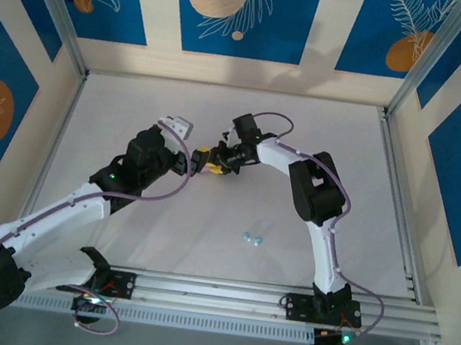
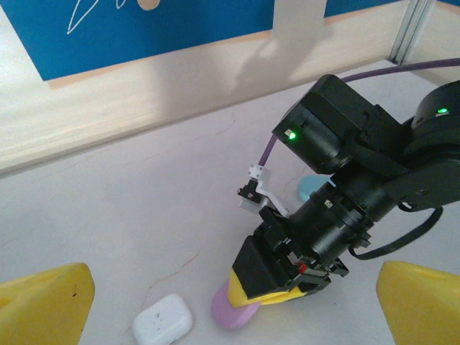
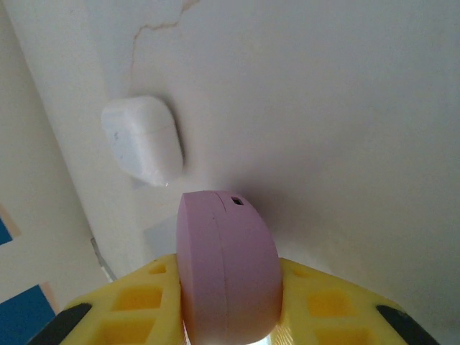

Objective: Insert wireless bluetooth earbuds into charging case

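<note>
A closed pink charging case (image 3: 226,266) stands on edge just above the table, and my right gripper (image 3: 228,305) is shut on it with a yellow finger on each flat side. In the left wrist view the same pink case (image 2: 231,310) pokes out under the right gripper (image 2: 277,287). My left gripper (image 2: 233,291) stands open, its yellow fingertips (image 2: 47,302) far apart on either side of the right gripper and touching nothing. Two teal earbuds (image 1: 252,238) lie on the table in front of both grippers (image 1: 208,162).
A closed white case (image 2: 163,318) lies flat on the table just beside the pink one, also in the right wrist view (image 3: 144,140). A teal case (image 2: 313,188) sits behind the right arm, partly hidden. Blue-patterned walls enclose the table.
</note>
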`<state>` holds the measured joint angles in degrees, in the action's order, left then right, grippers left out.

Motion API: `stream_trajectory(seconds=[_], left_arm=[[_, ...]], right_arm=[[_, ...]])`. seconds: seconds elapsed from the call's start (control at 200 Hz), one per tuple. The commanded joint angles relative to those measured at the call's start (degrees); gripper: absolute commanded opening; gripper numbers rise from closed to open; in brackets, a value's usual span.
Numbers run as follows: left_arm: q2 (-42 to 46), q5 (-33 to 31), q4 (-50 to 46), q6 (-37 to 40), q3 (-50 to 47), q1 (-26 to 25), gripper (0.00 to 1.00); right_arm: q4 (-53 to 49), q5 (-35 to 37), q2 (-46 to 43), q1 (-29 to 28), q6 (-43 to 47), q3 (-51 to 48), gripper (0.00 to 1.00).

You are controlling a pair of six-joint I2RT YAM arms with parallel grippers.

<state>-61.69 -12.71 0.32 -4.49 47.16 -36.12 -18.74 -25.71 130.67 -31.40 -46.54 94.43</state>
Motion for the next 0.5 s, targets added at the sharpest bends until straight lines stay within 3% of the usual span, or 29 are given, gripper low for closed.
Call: stream_trajectory(seconds=[0.0, 0.2, 0.495], left_arm=[[1.06, 0.44, -1.54, -1.64, 1.5, 0.83, 1.0], [4.29, 2.85, -2.0, -4.86, 0.25, 1.81, 1.0], [1.8, 10.17, -1.97, -5.22, 1.87, 2.6, 1.0]], right_arm=[[-5.23, 2.74, 2.11, -0.56, 1.81, 3.28, 0.26], [-9.56, 7.83, -0.05, -0.55, 4.45, 3.87, 0.44], [-13.27, 13.12, -9.11, -0.25, 9.17, -0.67, 0.56]])
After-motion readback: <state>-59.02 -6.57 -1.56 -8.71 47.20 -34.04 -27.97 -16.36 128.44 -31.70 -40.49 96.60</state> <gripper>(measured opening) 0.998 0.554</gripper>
